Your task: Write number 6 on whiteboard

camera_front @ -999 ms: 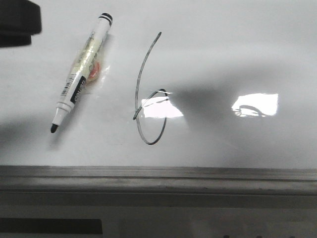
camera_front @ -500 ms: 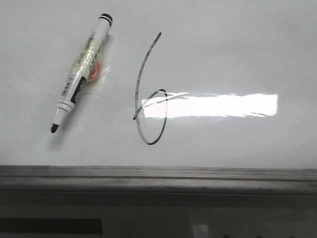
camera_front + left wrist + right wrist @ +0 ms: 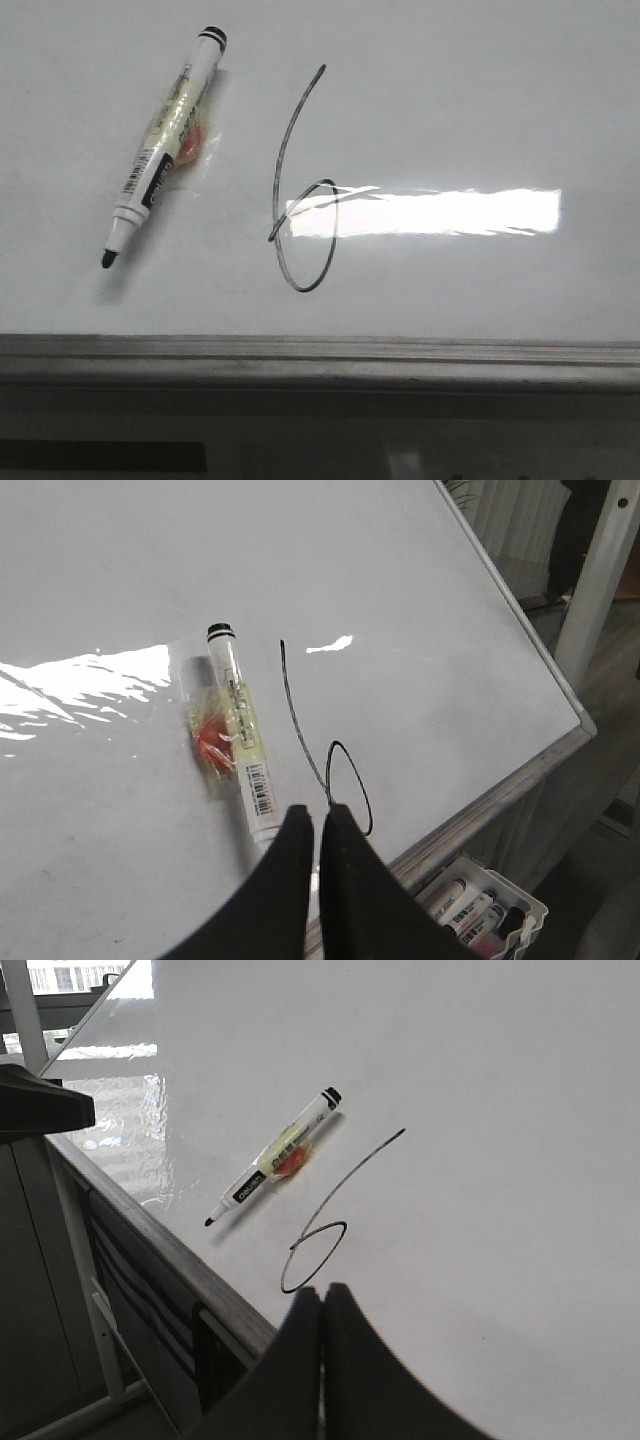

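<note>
The number 6 [image 3: 281, 158] is a thin dark line on the whiteboard [image 3: 480, 120], with a long curved stem and a small oval loop toward the grey frame strip [image 3: 320, 360]. It also shows in the left wrist view [image 3: 297, 723] and the right wrist view [image 3: 368, 1151]. An uncapped white marker [image 3: 165, 150] with clear wrap and an orange patch lies flat to the left of the 6, tip toward the frame. My left gripper [image 3: 318, 810] is shut and empty above the loop and the marker [image 3: 240, 740]. My right gripper [image 3: 322, 1290] is shut and empty near the loop. Neither gripper shows in the front view.
A bright rectangular glare patch [image 3: 440, 212] crosses the loop. A white tray [image 3: 480, 905] with several markers hangs below the board's front edge. A dark block [image 3: 40, 1110] sits beyond the board's edge in the right wrist view.
The dark arm at the far left corner and the shadows over the board have left the front view. The glare patch now shows whole. The marker and the 6 have not moved.
</note>
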Controlling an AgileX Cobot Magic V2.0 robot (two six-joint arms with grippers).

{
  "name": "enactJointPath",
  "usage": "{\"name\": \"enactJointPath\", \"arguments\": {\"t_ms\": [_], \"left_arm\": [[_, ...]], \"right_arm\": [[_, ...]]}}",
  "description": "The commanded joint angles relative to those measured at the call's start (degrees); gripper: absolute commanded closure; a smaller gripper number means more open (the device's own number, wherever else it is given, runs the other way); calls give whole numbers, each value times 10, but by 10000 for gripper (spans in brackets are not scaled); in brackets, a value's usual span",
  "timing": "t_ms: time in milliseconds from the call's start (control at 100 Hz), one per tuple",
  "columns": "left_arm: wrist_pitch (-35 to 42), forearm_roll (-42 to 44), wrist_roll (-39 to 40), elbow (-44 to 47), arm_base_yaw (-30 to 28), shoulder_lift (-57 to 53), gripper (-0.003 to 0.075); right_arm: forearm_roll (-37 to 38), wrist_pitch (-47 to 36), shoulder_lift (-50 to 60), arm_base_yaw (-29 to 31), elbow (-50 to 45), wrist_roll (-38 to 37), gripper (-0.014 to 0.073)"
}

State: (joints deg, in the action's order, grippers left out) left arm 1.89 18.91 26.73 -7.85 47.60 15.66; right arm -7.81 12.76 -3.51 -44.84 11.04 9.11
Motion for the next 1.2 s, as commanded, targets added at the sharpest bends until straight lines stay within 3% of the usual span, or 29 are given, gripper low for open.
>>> {"name": "enactJointPath", "arguments": {"t_ms": [0,570,720,810,999,1189], "left_arm": [[42,-1,-1,-16,0,5,741],[46,-1,-1,4,0,5,741],[-8,-30,-1,22,-12,2,741],[-59,-83,-25,22,-36,-5,741],[-61,-140,-205,22,-124,-37,741],[-65,-162,-228,22,-249,-84,741]], "right_arm": [[5,-49,-5,5,13,4,657],[5,-48,-5,5,13,4,657],[5,-48,-5,5,13,4,657],[5,-48,-5,5,13,4,657],[5,-48,-5,5,13,4,657],[5,-48,-5,5,13,4,657]]}}
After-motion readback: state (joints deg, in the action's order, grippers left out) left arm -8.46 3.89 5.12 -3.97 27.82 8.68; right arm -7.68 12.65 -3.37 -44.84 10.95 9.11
